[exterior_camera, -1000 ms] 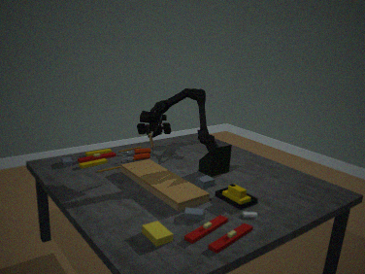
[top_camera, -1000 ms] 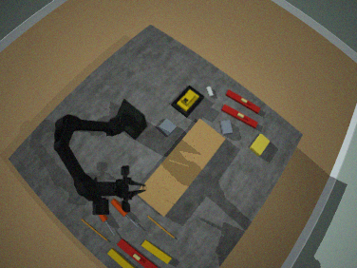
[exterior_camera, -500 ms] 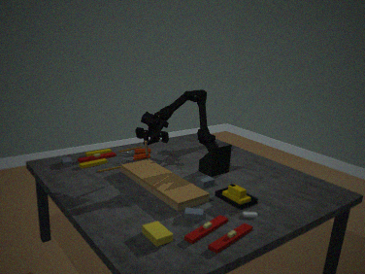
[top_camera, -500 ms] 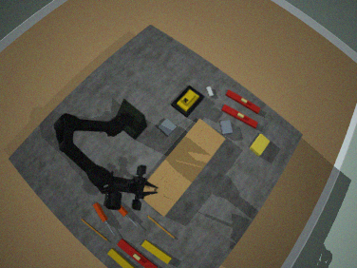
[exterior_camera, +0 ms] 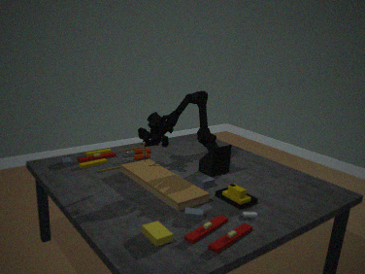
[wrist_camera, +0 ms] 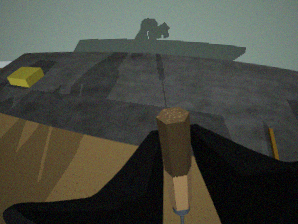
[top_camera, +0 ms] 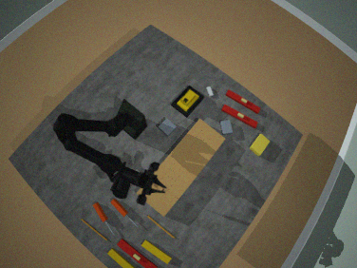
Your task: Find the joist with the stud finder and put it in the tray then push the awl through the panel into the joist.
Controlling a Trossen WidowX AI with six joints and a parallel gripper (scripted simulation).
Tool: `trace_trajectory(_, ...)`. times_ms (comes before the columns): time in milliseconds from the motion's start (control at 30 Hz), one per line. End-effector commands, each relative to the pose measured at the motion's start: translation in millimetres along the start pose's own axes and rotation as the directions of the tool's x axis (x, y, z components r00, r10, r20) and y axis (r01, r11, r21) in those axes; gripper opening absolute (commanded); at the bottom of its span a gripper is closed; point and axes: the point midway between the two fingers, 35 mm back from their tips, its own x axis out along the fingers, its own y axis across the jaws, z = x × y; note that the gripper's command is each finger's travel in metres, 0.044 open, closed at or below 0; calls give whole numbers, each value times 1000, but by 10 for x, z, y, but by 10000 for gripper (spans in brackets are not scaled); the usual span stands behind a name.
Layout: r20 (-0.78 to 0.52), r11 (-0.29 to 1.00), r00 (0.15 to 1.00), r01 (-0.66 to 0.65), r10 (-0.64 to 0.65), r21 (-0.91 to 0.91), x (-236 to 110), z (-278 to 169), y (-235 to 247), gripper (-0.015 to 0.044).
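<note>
Awl (wrist_camera: 174, 156): wooden handle clamped in the gripper (wrist_camera: 176, 183), which I hold over the near end of the floor panel (top_camera: 190, 162). I judge it light and rigid; the smooth handle could slip under push load, so I grip mid-handle, shaft vertical. Stud finder (top_camera: 187, 100) sits in its tray (top_camera: 177, 107).

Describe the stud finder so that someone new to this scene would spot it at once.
Start at the long tan floor panel in the middle of the grey table. Just past the panel's end farthest from the gripper lies a black tray, and the stud finder sits in it. It is the only yellow block with a dark spot on top and a black surround.
</note>
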Motion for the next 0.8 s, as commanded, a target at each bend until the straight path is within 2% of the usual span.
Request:
trace_trajectory(0,21,998,998,57,-57,18,18,47,51,0)
trace_trajectory(567,160,940,934,291,-319,178,-166,293,286,0)
trace_trajectory(767,166,936,930,298,-329,188,-182,301,295,0)
